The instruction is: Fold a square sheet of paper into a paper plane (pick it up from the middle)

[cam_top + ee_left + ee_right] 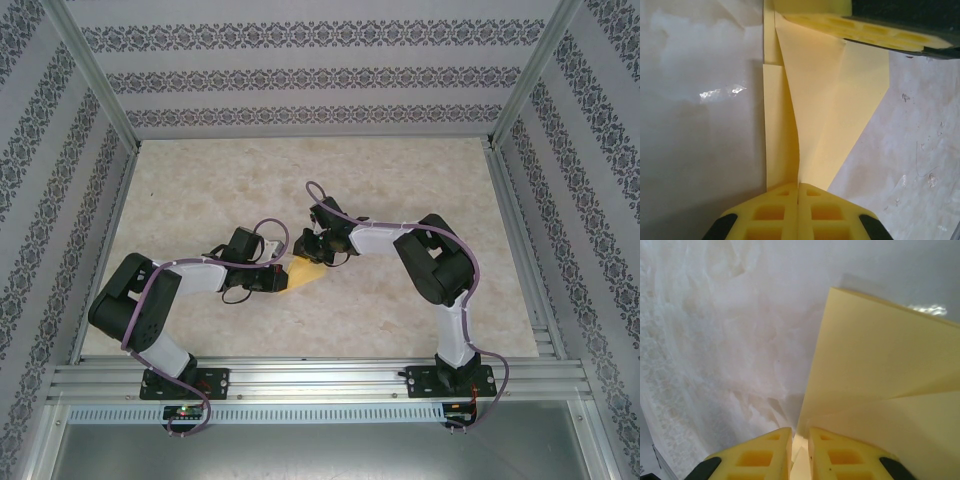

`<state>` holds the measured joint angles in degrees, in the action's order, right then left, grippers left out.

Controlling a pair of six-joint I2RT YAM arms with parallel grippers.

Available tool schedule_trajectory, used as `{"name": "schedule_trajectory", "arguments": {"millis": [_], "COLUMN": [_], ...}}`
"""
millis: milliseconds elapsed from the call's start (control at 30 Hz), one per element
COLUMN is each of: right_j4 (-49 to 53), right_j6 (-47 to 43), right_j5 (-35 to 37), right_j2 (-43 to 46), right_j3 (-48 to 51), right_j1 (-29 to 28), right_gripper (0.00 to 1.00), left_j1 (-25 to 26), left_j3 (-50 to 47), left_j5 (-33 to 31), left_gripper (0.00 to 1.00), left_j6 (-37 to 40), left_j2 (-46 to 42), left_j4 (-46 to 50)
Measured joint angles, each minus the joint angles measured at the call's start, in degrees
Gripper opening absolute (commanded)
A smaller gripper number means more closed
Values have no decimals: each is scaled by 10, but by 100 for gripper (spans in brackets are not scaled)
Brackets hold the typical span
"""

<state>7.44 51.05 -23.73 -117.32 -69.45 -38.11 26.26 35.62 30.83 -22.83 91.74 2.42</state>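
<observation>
Yellow paper (835,110), edges inside left pincer (798,189) and right pincer (800,434)

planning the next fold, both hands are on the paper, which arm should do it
Likely right: left hand is shut on the paper at its centre crease, anchoring it; right hand pinches an edge.

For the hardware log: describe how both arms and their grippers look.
The left arm and right arm have black joints and white links, each trailed by a purple cable. The left gripper and right gripper have yellow fingers with square hollows.
</observation>
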Motion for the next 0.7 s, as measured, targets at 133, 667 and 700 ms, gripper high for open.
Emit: {"name": "schedule_trajectory", "arguments": {"millis": [133,667,700], "right_j4": [-8,-25,-25], "right_j6": [0,-9,-10], "right_j5": [0,-11,-11], "right_j2": [0,0,0], "right_j3": [5,15,15], "right_j1": [0,0,0], "right_gripper": [17,17,17], "left_j1": [0,0,0], "left_j3": [0,0,0], "left_j5": [-8,-21,-20], "left_gripper": [20,34,34], "left_j6": [-2,-2,-2], "left_j2": [-12,-73,-73], "left_j4": [15,82,82]}}
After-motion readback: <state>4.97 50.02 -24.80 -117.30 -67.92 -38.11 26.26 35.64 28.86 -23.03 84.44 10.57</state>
